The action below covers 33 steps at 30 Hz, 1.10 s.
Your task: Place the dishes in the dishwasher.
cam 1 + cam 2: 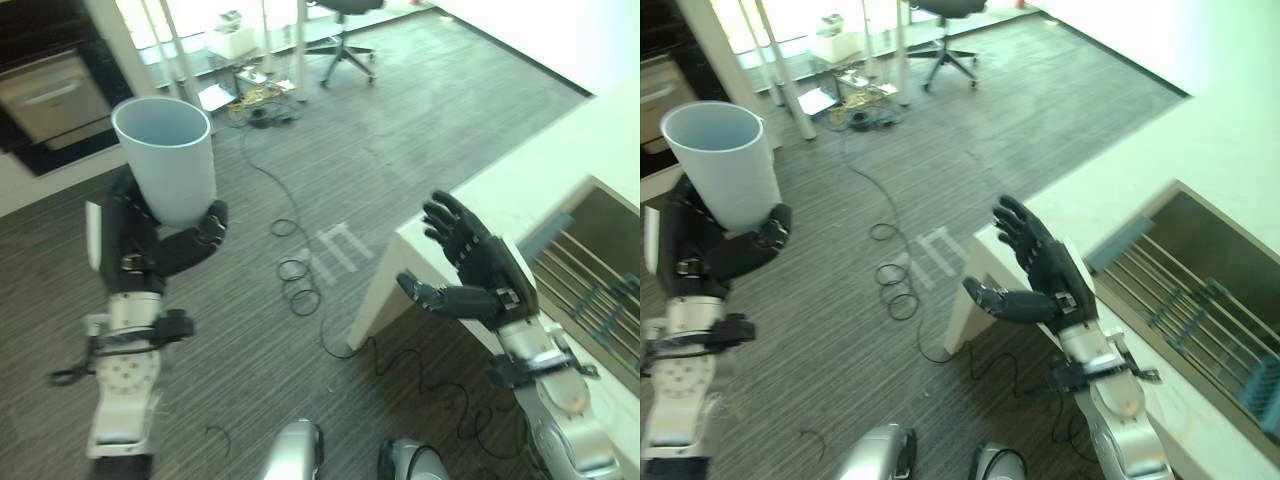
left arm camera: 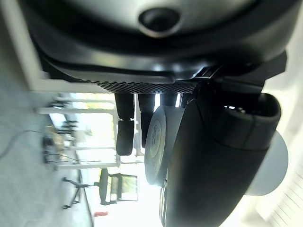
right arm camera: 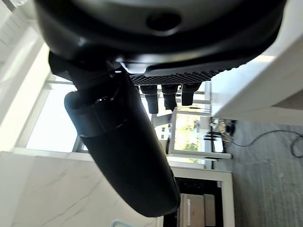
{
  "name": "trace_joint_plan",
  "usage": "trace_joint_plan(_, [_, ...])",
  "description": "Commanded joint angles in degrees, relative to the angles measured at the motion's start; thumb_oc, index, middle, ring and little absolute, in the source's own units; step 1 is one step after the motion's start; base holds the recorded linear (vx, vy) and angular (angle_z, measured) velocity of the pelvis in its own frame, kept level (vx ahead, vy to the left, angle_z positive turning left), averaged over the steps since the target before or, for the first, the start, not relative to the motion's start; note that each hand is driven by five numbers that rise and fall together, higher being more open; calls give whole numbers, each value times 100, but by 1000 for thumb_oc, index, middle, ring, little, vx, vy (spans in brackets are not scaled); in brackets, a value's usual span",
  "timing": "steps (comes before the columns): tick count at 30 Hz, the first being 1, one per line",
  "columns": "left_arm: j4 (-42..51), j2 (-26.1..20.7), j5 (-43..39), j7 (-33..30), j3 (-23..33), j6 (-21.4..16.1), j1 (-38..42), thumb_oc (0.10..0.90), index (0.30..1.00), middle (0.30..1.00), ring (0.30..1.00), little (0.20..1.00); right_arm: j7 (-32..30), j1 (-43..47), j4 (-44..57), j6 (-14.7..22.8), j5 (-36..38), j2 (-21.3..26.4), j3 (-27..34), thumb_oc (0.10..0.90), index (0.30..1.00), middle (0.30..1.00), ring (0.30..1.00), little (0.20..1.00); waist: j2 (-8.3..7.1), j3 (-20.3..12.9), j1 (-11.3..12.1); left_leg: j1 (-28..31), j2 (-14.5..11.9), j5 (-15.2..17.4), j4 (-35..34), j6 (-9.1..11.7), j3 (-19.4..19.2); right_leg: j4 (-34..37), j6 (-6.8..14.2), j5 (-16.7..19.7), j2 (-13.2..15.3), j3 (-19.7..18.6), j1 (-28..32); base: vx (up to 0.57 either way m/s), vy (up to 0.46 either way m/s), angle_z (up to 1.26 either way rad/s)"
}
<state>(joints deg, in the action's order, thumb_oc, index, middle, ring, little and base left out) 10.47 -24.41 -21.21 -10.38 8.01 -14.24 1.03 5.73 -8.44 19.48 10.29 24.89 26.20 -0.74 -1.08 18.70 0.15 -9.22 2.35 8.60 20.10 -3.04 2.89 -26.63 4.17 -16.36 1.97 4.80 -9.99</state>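
While the pale blue cup (image 1: 166, 160) rides upright and mouth-up in the left hand (image 1: 150, 245), nothing carries it but that grip: dark fingers and thumb curl round its lower wall, well above the grey carpeted floor (image 1: 380, 130) and well apart from the white tabletop (image 1: 1120, 170). From the left wrist view the cup's round base sits between the curled fingers and the thumb, so the hold looks firm, though low on the body. The right hand (image 1: 1040, 270) hangs empty near the tabletop's front corner, fingers spread and nearly straight, palm turned inward. Just past that corner, in an opening in the tabletop, the dishwasher rack (image 1: 1200, 300) lies open, its rows of tines showing.

As I read it, the step in hand is carrying the cup across to the rack. Doing that well means keeping the cup level during the swing, clearing the tabletop's corner instead of clipping it, and turning the cup mouth-down over a free row of tines before letting go. The right hand should keep out of the path. An office chair (image 1: 345, 30) stands far back.
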Motion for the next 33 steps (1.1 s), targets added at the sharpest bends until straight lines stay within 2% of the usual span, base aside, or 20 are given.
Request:
trace_joint_plan(1, [930,-355,206,41,-63,-948,179,400,300,300,300,300,-126,828,382,746,142,121,241,800,900,900,900,900,-112,-611,101,270,-219,74,-292,176,-601,944,102,873,272,498,557,85,-255,84])
trace_joint_plan(2, [1005,-347,217,30,-59,-946,134,400,300,300,300,300,-196,890,396,688,122,164,213,800,900,900,900,900,-113,-622,152,283,-218,66,-292,196,-604,944,79,836,278,518,576,181,-383,43])
trace_joint_plan(3, [1236,-367,177,-54,13,-811,15,400,300,300,300,300,-351,1044,453,452,57,229,104,800,900,900,900,900,-98,-637,298,315,-233,-57,-292,321,-649,944,-10,723,353,623,663,155,-297,31])
trace_joint_plan(7, [1339,-357,107,-128,14,-735,-25,400,300,300,300,300,-447,1038,512,322,14,262,79,800,900,900,900,900,-70,-613,322,236,-378,-196,-292,444,-845,944,-43,693,415,716,729,31,-100,32])
trace_joint_plan(9, [1321,-332,2,-87,-66,-795,55,400,300,300,300,300,-449,949,519,313,16,343,267,800,900,900,900,900,-109,-672,78,455,-986,-156,-292,603,-1787,944,-34,599,693,1049,819,8,47,60])
trace_joint_plan(10, [1287,-337,-30,-143,-94,-812,118,400,300,300,300,300,-403,977,477,329,51,399,333,800,900,900,900,900,-122,-684,9,558,-1063,-156,-292,612,-1981,944,-39,625,786,1116,800,-3,202,123])
trace_joint_plan(12, [1182,-369,-110,-290,-136,-873,271,400,300,300,300,300,-321,1118,344,364,89,484,397,800,900,900,900,900,-14,-714,-111,664,-1162,0,-292,668,-2040,944,39,642,853,1166,753,-111,282,111])
trace_joint_plan(14, [1117,-356,-134,-327,-144,-950,337,400,300,300,300,300,-338,1165,275,388,60,446,401,800,900,900,900,900,58,-733,-158,591,-1231,-88,-292,665,-2169,944,52,765,920,1277,663,-96,305,68])
trace_joint_plan(15, [1094,-330,-64,-380,-112,-1002,327,400,300,300,300,300,-369,1144,258,367,-20,298,391,800,900,900,900,900,147,-794,-191,608,-1290,27,-292,694,-2235,944,207,816,1039,1402,672,22,464,68])
trace_joint_plan(17, [1100,-366,94,-359,-53,-938,251,400,300,300,300,300,-382,954,329,363,-45,31,395,800,900,900,900,900,141,-881,-103,577,-1157,188,-292,664,-2042,944,448,944,1263,1611,688,20,380,64])
trace_joint_plan(19, [1111,-392,59,-288,-13,-928,225,400,300,300,300,300,-383,884,382,387,-123,-58,378,800,900,900,900,900,101,-880,-51,577,-1115,253,-292,642,-1970,944,509,1011,1355,1685,693,0,105,47])
trace_joint_plan(25, [1126,-459,141,-162,-22,-892,313,400,300,300,300,300,-475,1024,364,397,-156,-208,224,800,900,900,900,900,2,-855,134,564,-959,386,-292,505,-1747,944,536,1137,1513,1843,703,-19,54,30])
trace_joint_plan(33, [1114,-479,90,-115,-45,-832,336,400,300,300,300,300,-488,1019,399,393,-167,-180,143,800,900,900,900,900,-34,-870,140,568,-994,381,-292,508,-1761,944,540,1125,1488,1801,675,-4,-24,-3])
